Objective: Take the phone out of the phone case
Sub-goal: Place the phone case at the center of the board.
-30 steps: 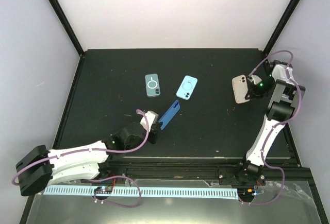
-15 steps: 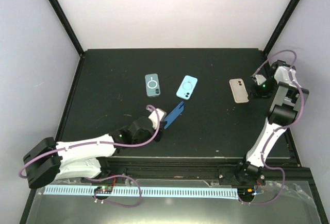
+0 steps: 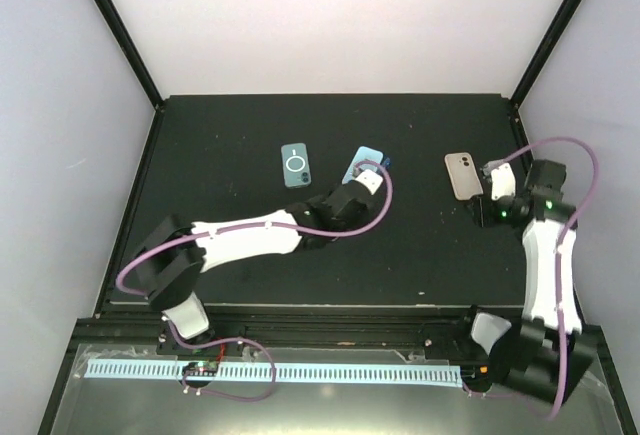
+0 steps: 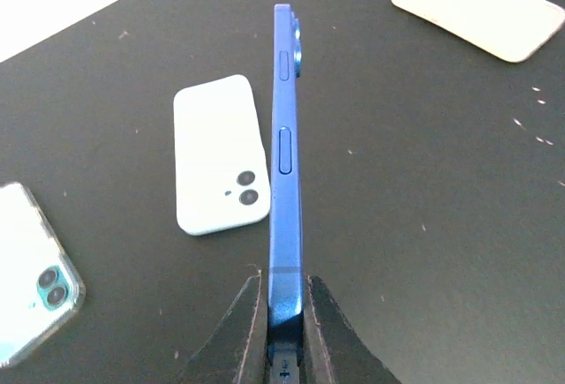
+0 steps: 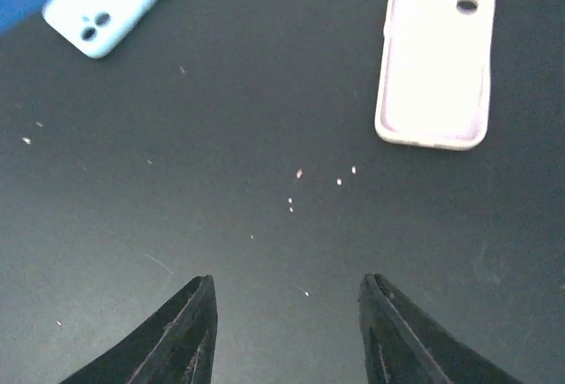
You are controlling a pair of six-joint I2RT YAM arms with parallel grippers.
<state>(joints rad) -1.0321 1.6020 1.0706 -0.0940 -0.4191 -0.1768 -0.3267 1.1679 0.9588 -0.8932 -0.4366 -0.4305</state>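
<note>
The blue phone [image 4: 284,137] is out of its case and held edge-on in my left gripper [image 4: 284,300], which is shut on its lower end. In the top view that gripper [image 3: 372,175] hangs over the light blue case [image 3: 360,168], with the phone's tip [image 3: 385,163] showing beyond it. The beige phone case [image 3: 462,175] lies flat on the black table, empty, its camera cut-out visible [image 5: 434,57]. My right gripper [image 5: 287,285] stands open just short of it, nothing between its fingers [image 3: 483,211].
A dark green phone case [image 3: 295,165] lies left of the light blue one [image 4: 221,154]. A clear teal-edged case [image 4: 31,269] shows at the left wrist view's edge. Black frame rails [image 3: 150,145] bound the table.
My right gripper opened, left the beige case flat on the table and drew back. My left arm swung far and right with the blue phone, to above the light blue case.
</note>
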